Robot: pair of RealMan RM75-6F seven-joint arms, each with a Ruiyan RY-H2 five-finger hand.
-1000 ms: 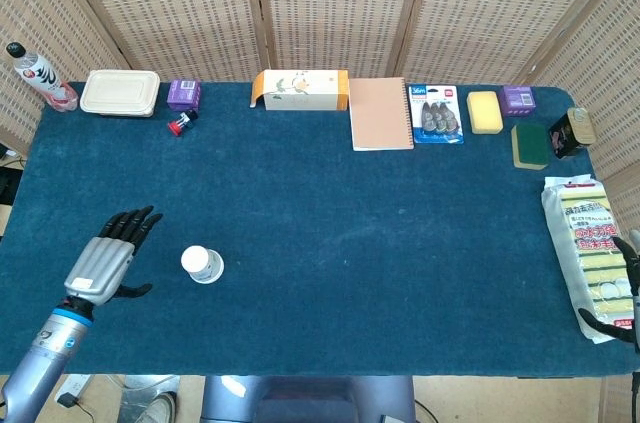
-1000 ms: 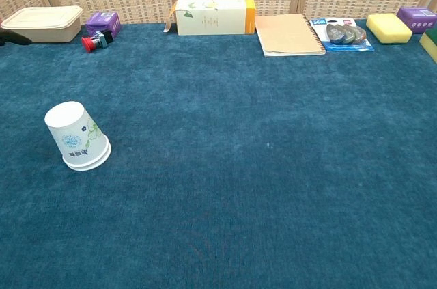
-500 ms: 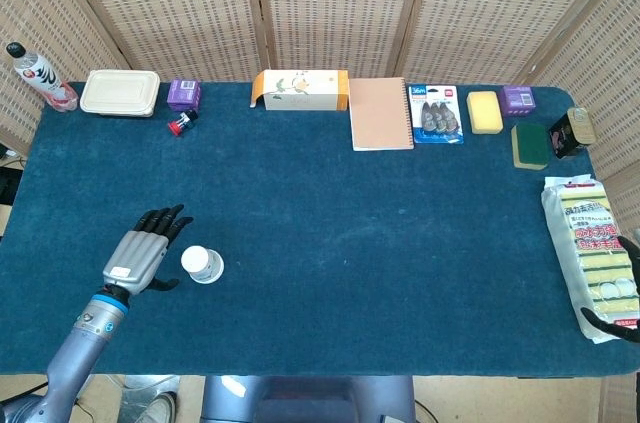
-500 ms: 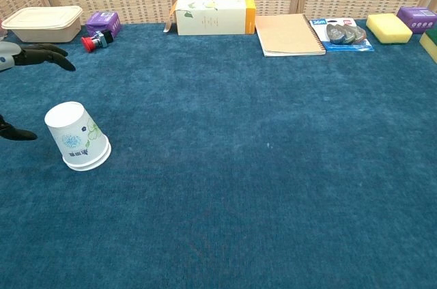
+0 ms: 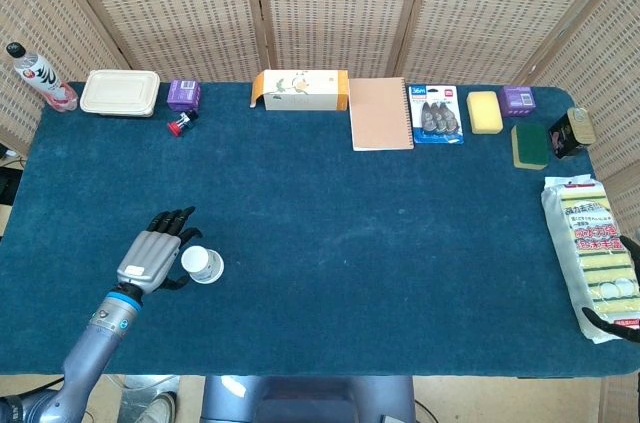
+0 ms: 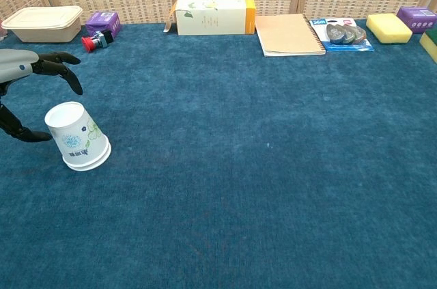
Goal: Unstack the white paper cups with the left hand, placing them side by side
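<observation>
1. Cups: the white paper cups (image 5: 203,264) stand stacked and upside down on the blue table (image 5: 320,243), toward seven o'clock of the head view; in the chest view the stack (image 6: 77,136) shows a green-and-blue print on its side and leans slightly.
2. Left hand (image 5: 155,256) sits just at nine o'clock of the stack, fingers spread and holding nothing. In the chest view its fingers (image 6: 60,67) arch above and behind the cup while its thumb reaches in low beside the cup wall; whether it touches cannot be told.
3. Right hand: only a dark sliver (image 5: 615,323) shows at the frame edge near four o'clock, beside the pack of yellow sponges (image 5: 590,253); whether it is clenched or spread cannot be told.
4. Along twelve o'clock, far from the cups, lie a drink bottle (image 5: 35,75), a beige lidded container (image 5: 120,93), a purple box (image 5: 183,94), a long white-and-orange carton (image 5: 300,89), a tan spiral notebook (image 5: 380,113), and a yellow sponge (image 5: 484,111).
</observation>
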